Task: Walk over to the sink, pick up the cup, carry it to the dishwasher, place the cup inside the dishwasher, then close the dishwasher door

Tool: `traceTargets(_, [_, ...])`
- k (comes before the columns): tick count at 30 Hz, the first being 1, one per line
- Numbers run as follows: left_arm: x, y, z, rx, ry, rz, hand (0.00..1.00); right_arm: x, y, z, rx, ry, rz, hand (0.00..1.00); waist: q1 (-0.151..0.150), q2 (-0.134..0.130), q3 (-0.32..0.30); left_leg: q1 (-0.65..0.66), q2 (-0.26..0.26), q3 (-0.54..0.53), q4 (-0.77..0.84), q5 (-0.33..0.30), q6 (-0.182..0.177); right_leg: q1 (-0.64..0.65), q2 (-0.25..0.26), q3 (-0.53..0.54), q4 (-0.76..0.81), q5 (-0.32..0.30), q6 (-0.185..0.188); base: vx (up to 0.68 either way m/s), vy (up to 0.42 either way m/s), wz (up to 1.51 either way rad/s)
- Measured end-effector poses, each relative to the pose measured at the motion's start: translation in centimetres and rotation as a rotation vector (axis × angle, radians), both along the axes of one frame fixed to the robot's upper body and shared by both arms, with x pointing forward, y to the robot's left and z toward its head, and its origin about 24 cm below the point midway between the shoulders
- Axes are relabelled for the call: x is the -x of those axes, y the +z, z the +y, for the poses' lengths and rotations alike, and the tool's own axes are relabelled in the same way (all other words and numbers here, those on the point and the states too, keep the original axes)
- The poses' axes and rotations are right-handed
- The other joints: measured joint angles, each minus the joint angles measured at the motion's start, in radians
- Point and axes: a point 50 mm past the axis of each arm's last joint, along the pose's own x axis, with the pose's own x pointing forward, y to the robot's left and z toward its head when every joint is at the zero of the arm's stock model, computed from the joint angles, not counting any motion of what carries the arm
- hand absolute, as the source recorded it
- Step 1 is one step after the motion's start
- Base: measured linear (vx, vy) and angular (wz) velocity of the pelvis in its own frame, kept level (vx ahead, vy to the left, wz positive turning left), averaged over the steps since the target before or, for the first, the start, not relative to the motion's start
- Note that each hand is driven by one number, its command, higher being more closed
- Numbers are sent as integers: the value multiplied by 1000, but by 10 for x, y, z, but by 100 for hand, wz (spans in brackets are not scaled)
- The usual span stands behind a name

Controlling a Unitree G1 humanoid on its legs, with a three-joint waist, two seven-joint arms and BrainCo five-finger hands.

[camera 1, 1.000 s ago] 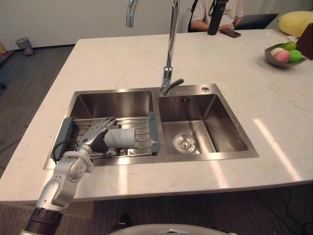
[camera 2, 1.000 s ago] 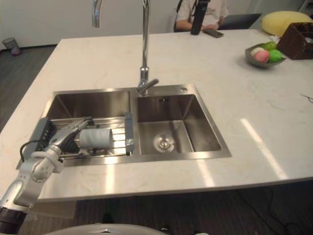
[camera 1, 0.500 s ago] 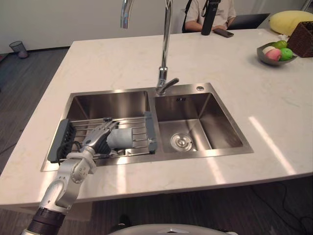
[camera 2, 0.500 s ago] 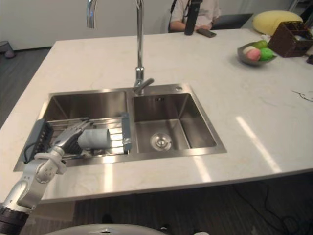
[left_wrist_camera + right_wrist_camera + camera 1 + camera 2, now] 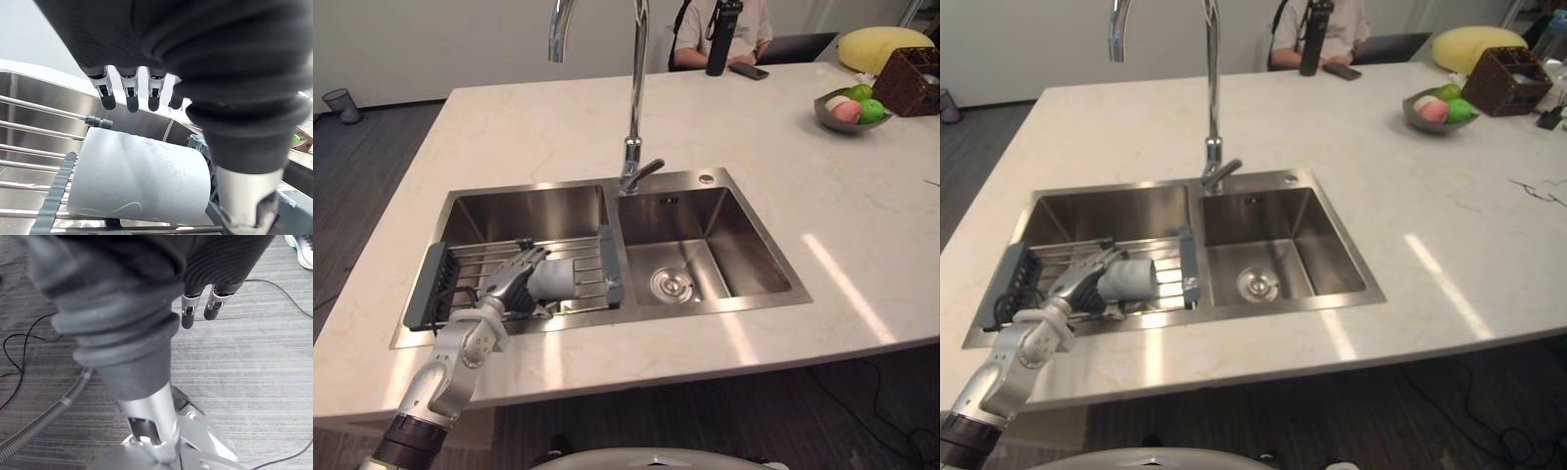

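Observation:
A pale grey cup (image 5: 560, 278) lies on its side on a wire rack (image 5: 433, 287) across the left basin of the steel sink (image 5: 707, 177). My left hand (image 5: 509, 282) reaches in from the near left and sits against the cup's closed end. In the left wrist view its fingers (image 5: 128, 94) stretch straight over the top of the cup (image 5: 142, 176), and the thumb stands beside it without curling round. The hand is open. My right hand (image 5: 188, 313) hangs relaxed over the striped floor.
A tall faucet (image 5: 633, 98) rises behind the divider between the two basins. On the far right of the counter stand a fruit bowl (image 5: 847, 106) and a dark basket (image 5: 913, 80). A person (image 5: 724, 24) sits at the far edge.
The camera has shifted, so the whole scene slid a little left and tilted. My left hand stays against the cup, which has not moved on the rack.

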Motion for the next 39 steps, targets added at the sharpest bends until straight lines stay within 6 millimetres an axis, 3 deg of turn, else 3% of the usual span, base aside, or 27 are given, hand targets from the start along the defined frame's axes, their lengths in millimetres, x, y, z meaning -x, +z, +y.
traceTargets(5, [-1, -10, 10, -6, 86, 7, 0, 0, 0, 1, -1, 0, 1, 0, -10, -2, 0, 7, 0, 2, 0, -3, -2, 6, 0, 1, 0, -3, 1, 0, 0, 0])
traceTargets(24, [-9, -12, 12, -34, 130, -12, 0, -5, 1, 6, -13, 11, -3, 0, -32, -17, 8, 17, -3, 1, 0, -9, -3, 16, -1, 1, 0, -5, 5, 3, 1, 0])
traceTargets(39, [-12, -27, 15, -151, 146, 66, 0, -7, 1, 8, -20, 22, 5, 0, -42, -22, 13, 36, -5, 22, 0, -16, -3, 19, -5, 21, 0, -5, 4, 9, 5, -3])
